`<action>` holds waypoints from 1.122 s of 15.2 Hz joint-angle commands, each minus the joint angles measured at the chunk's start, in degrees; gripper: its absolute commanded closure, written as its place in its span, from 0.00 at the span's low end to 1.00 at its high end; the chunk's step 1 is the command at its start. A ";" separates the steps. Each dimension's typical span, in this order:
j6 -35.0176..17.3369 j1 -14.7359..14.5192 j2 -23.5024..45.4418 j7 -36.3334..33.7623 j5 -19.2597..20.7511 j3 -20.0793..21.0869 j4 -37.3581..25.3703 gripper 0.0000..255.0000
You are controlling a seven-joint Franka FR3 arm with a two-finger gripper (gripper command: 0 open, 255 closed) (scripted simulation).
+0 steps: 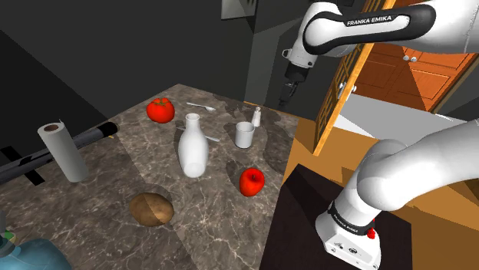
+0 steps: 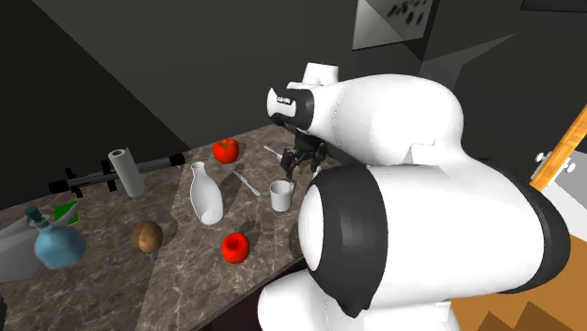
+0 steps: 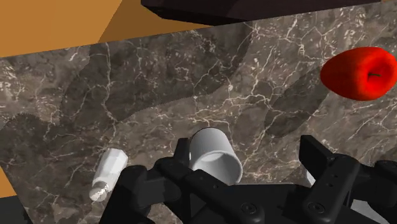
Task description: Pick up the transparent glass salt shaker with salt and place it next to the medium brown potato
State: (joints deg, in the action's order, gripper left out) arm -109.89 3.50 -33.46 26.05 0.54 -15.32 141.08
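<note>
The small pale salt shaker [image 1: 256, 116] stands upright near the table's far right edge in the shoulder view, just behind a white mug [image 1: 245, 134]. In the wrist view the shaker [image 3: 107, 174] is beside the mug [image 3: 216, 154], off to the side of one finger. My black gripper [image 1: 290, 93] hangs in the air above and slightly right of the shaker, open and holding nothing. Its fingers [image 3: 321, 159] stand well apart. The brown potato [image 1: 151, 209] lies near the table's front edge, far from the shaker.
On the dark marble table [image 1: 115, 180] stand a white bottle [image 1: 193, 146], a red tomato [image 1: 160, 110], a red apple [image 1: 252, 182] and a paper towel roll [image 1: 64, 152]. A spoon [image 1: 201, 105] lies at the back. A blue jug [image 2: 58, 244] sits at one end.
</note>
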 commanded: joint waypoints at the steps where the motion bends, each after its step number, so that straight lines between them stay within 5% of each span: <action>1: -3.57 -0.21 3.50 3.24 -0.20 -2.34 -0.54 0.00; 9: -14.64 -2.54 19.95 18.06 -6.60 -11.36 -6.66 0.00; 17: -18.63 -2.28 40.09 36.82 -22.90 -15.99 -19.02 0.00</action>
State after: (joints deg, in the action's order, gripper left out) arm -128.06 0.89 3.68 60.30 -19.68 -31.23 123.86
